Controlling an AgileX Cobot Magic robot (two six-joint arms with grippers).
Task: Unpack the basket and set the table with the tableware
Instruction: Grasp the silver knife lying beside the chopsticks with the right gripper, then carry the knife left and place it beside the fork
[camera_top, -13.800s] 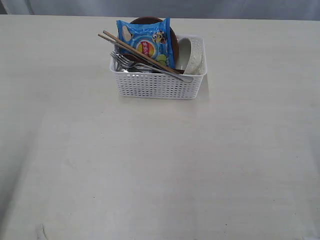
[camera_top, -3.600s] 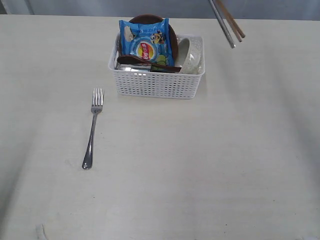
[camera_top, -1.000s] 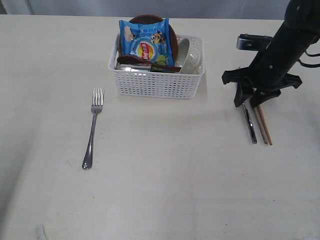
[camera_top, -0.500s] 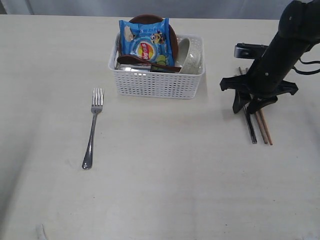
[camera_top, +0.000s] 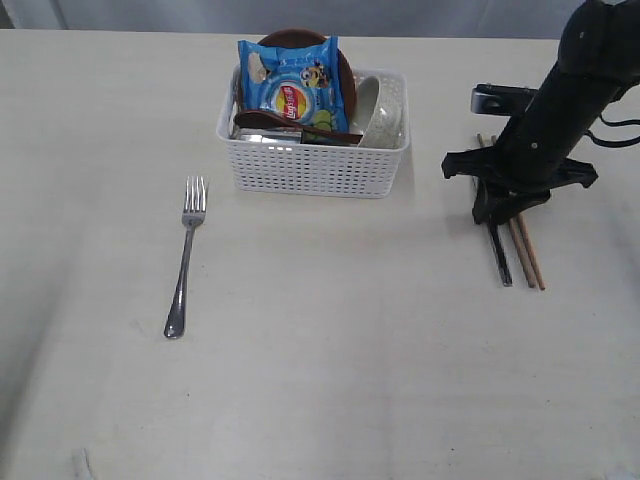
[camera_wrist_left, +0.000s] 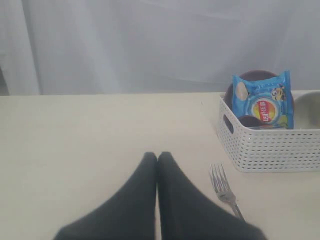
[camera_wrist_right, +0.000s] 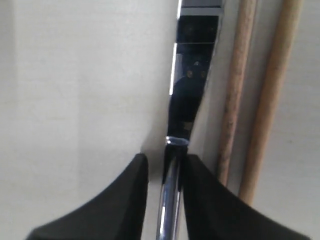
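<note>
While the knife (camera_wrist_right: 192, 75) is being straddled by the narrow-set R gripper (camera_wrist_right: 166, 165), grip unclear, chopsticks (camera_wrist_right: 235, 100) are lying just beside one finger.

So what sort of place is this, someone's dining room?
More likely a test lab than a home, though I can't be sure: a pale table set before a plain grey curtain, with a black robot arm working over it.

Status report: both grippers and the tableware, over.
Left gripper shut, empty. Right gripper astride knife on table, grip unconfirmed. Chopsticks lie right beside knife, may snag. Bowl, plate in basket.
</note>
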